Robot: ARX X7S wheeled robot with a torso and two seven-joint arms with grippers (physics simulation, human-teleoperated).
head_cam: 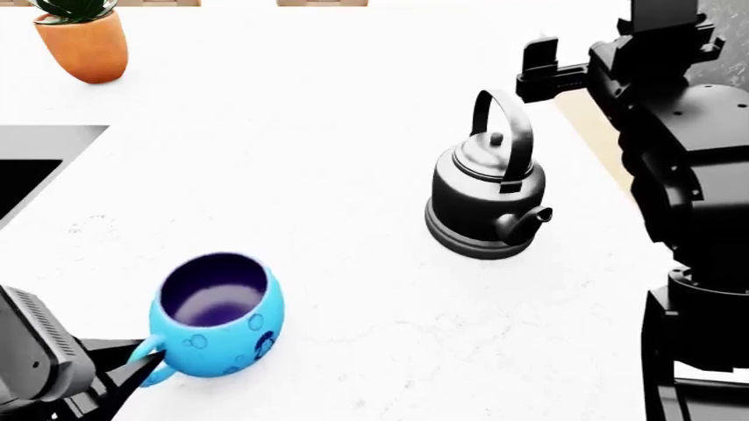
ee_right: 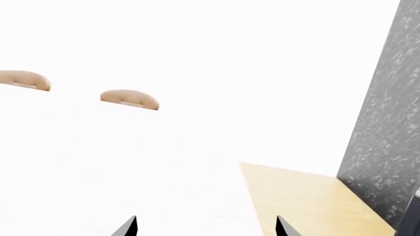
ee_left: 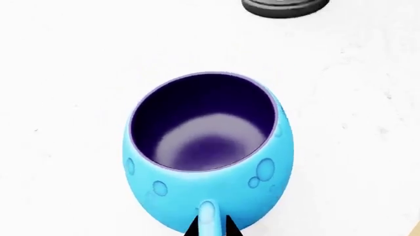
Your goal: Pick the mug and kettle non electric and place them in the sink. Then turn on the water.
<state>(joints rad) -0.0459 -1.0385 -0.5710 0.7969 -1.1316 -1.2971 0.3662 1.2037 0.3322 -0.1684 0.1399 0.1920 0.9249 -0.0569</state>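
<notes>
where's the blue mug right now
In the head view the mug stands upright on the white countertop at near left, its handle between the left gripper fingertips, left of the kettle.

The kettle (head_cam: pixel 485 189) stands upright on the surface (head_cam: pixel 328 132), and everything else is placed from it. The mug (head_cam: pixel 217 326) sits on the same surface, nearer the robot and to the kettle's left, well apart from it. The sink (head_cam: pixel 30 171) lies further left, at the edge of view. A plant pot (head_cam: pixel 82 39) stands far behind and left. The left claw (head_cam: pixel 139 364) appears to meet the mug's handle.
</notes>
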